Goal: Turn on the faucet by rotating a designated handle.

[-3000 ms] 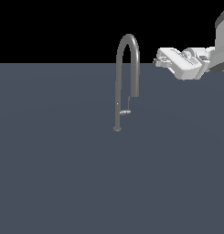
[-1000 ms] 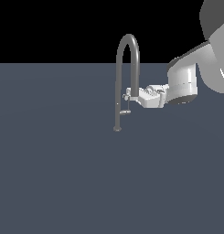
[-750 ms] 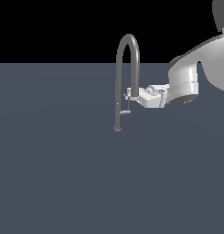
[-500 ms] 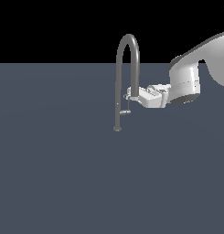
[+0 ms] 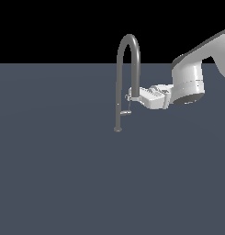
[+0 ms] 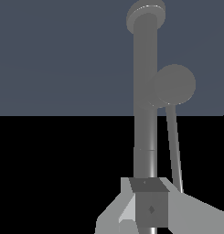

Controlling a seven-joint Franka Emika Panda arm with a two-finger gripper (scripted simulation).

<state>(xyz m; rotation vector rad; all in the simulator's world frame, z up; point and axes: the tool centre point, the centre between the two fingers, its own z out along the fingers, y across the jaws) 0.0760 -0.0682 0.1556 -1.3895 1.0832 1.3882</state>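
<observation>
Where the handle (image 5: 125,112) juts, hand (image 5: 130,97) just above, spread unclear.

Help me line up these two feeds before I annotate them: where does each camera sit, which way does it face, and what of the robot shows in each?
Exterior view: off the arm, facing the faucet side-on; the white arm reaches in from the exterior view's right, its gripper at the spout end above the handle.
Wrist view: on the wrist, looking past the gripper along the faucet tube; only the fingers show.
Shared: faucet and gripper.
</observation>
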